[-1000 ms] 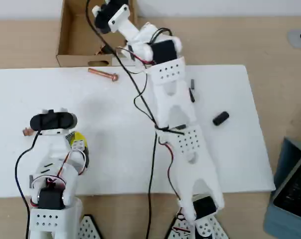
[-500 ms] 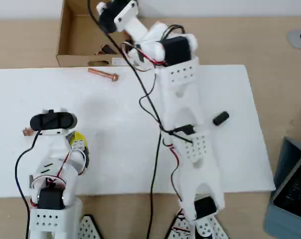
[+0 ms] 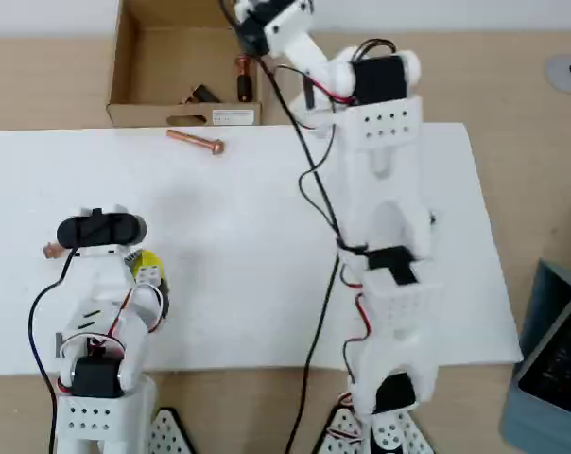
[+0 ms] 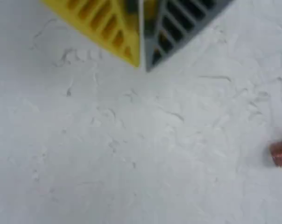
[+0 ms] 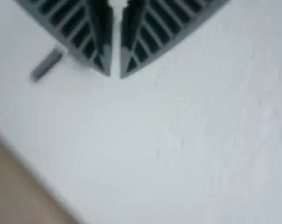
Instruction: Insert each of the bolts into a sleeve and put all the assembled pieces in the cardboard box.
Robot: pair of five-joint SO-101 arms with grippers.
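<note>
Two arms stand at the bench (image 3: 40, 85), which carries a white sheet (image 3: 219, 246).

High view: the left arm (image 3: 101, 322) sits folded over the sheet's left side, close to its own base. The left jaws point down at the sheet, and a yellow fingertip (image 3: 146, 267) shows beside the wrist. A short copper end (image 3: 51, 250) lies just beside that wrist. The right arm (image 3: 389, 189) extends across the sheet to the cardboard box (image 3: 123, 85), its wrist above the box's right wall. In the box, a bolt in a black sleeve (image 3: 200, 95) lies near the front wall. A second copper bolt (image 3: 243, 76) lies by the right wall; I cannot tell whether it wears a sleeve. One bare bolt (image 3: 196, 141) lies on the sheet, just in front of the box.

Left wrist view: the left jaws are closed tip to tip with nothing held, close above the sheet. The copper end (image 4: 281, 153) lies well apart from them.

Right wrist view: the right jaws stand a thin slit apart with nothing between the grey fingers (image 5: 92, 42). A small grey piece (image 5: 46, 64) lies on the sheet just beside one finger.
</note>
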